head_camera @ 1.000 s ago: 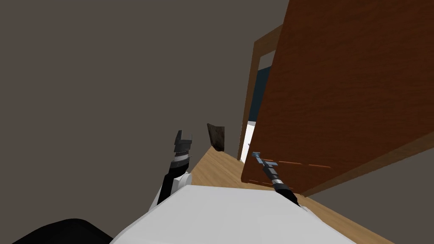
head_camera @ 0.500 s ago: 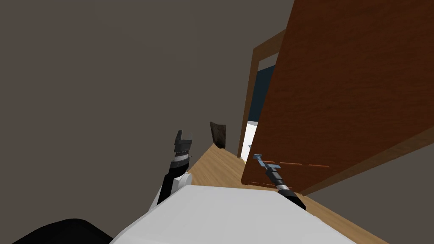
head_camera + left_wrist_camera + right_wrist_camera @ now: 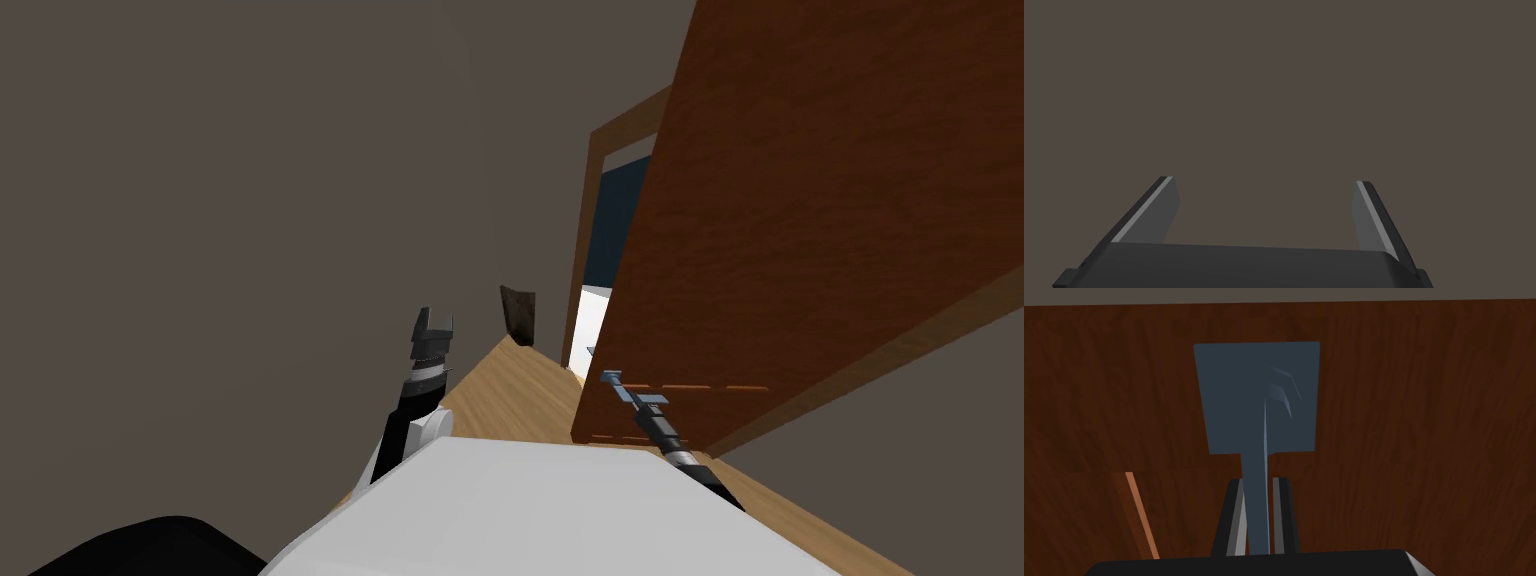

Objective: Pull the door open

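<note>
Outstretched right gripper [image 3: 1258, 483] clamped on blue-grey handle [image 3: 1256, 403], brown door [image 3: 800, 200] ajar, left gripper [image 3: 1265, 181] raised, jaws apart, grey wall [image 3: 200, 200]

Right hand [image 3: 1258, 482] pinched tight (arm stretched forward); left hand [image 3: 1265, 180] raised, fingers apart.

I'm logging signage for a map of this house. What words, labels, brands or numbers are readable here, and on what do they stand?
None: no text can be read anywhere. The brown door, the dark blue-grey handle that the right gripper is shut on, the grey wall and the open left gripper are all unmarked.
</note>
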### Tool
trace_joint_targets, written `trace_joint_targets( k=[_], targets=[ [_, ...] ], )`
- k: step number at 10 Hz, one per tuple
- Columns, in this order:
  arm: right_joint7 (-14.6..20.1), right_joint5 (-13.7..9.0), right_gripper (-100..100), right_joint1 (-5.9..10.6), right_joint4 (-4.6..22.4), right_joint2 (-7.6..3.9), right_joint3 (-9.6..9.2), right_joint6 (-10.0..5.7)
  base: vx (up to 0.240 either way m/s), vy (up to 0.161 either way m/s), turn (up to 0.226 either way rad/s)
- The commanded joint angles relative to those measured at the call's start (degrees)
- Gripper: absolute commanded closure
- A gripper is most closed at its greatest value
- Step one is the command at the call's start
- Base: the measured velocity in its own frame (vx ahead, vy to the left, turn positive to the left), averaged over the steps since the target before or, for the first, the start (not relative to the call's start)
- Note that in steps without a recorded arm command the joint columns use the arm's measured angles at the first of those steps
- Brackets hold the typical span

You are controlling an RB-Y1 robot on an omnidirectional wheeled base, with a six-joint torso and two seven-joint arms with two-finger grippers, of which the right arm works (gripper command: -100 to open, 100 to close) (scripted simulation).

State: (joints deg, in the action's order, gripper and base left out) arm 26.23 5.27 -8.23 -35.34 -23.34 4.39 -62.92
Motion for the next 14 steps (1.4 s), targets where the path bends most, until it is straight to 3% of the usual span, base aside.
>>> trace_joint_targets(
  k=[1, 11, 12, 14],
  targets=[
    [0.31, 0.17, 100, -0.59, 0.55, -0.32, 0.01, -1.35, -0.122, -0.045, 0.157],
    [2.21, 1.19, 100, -4.12, 3.84, -2.21, 0.09, -9.47, -0.168, -0.065, 0.156],
    [2.04, 1.15, 100, -3.95, 3.22, -2.00, 0.04, -8.65, -0.078, -0.017, 0.022],
    [1.47, -0.63, 100, -2.40, 3.95, -2.30, -2.38, -7.99, -0.197, -0.069, 0.111]
  ],
)
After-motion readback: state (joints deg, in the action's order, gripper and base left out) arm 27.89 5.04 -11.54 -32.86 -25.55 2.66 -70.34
